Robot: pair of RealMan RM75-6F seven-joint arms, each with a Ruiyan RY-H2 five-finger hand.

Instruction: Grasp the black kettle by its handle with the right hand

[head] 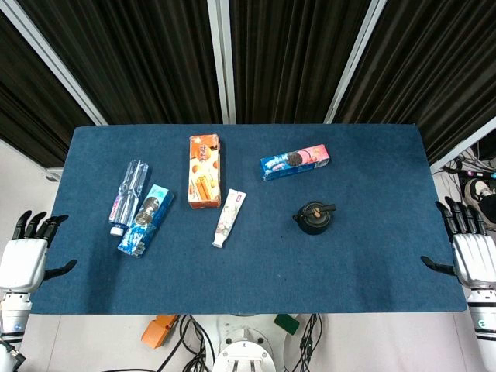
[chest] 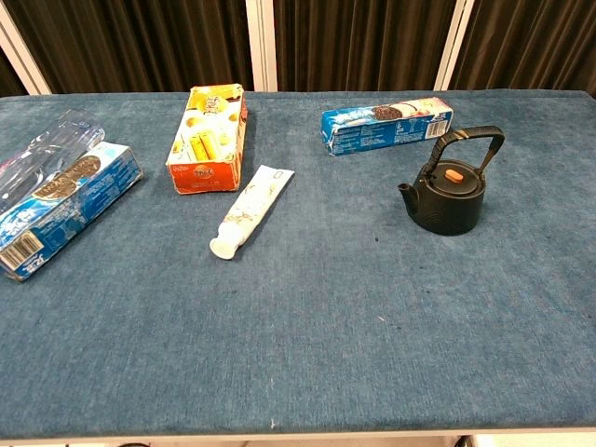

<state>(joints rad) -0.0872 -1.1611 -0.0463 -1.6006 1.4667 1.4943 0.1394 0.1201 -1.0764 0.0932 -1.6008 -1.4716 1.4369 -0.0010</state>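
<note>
The black kettle (head: pixel 315 218) (chest: pixel 449 194) stands upright on the blue table (head: pixel 248 271), right of centre, its arched handle (chest: pixel 470 139) raised over an orange-knobbed lid and its spout pointing left. My right hand (head: pixel 470 248) hangs off the table's right edge, fingers spread, holding nothing, far to the right of the kettle. My left hand (head: pixel 25 252) is off the left edge, fingers apart and empty. Neither hand shows in the chest view.
A blue cookie box (head: pixel 294 162) lies behind the kettle. An orange box (head: pixel 204 170) and a white tube (head: pixel 229 218) sit at centre. A blue cookie box (head: pixel 146 219) and a clear plastic bottle lie at the left.
</note>
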